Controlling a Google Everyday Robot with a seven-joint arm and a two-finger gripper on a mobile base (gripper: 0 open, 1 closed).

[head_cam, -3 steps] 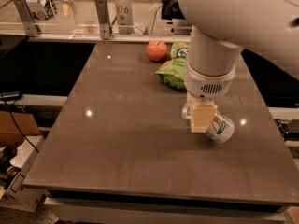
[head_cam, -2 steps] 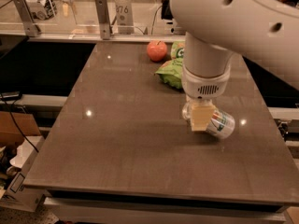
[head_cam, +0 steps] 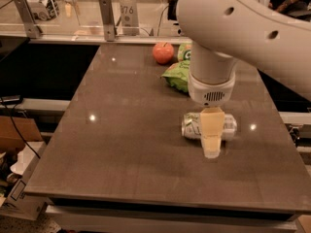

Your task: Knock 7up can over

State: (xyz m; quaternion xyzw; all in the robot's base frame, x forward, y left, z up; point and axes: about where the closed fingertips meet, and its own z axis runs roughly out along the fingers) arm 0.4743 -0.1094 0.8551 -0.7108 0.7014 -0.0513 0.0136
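The 7up can (head_cam: 193, 126) lies on its side on the dark table (head_cam: 121, 144), right of centre, its length running left to right. My gripper (head_cam: 212, 147) hangs straight down from the big white arm, right in front of the can. Its cream fingers (head_cam: 212, 130) cover the can's middle, and the tips hang above the table surface just in front of it. Both ends of the can show on either side of the fingers.
A green crisp bag (head_cam: 177, 75) lies behind the can. A red apple (head_cam: 163, 53) sits at the back, with another green item (head_cam: 184, 51) beside it. A rail with metal brackets (head_cam: 108, 18) runs behind the table. Boxes and cables lie on the floor at left.
The can has turned from lying at an angle to lying straight left to right. My arm and gripper have shifted a little to the left and down.
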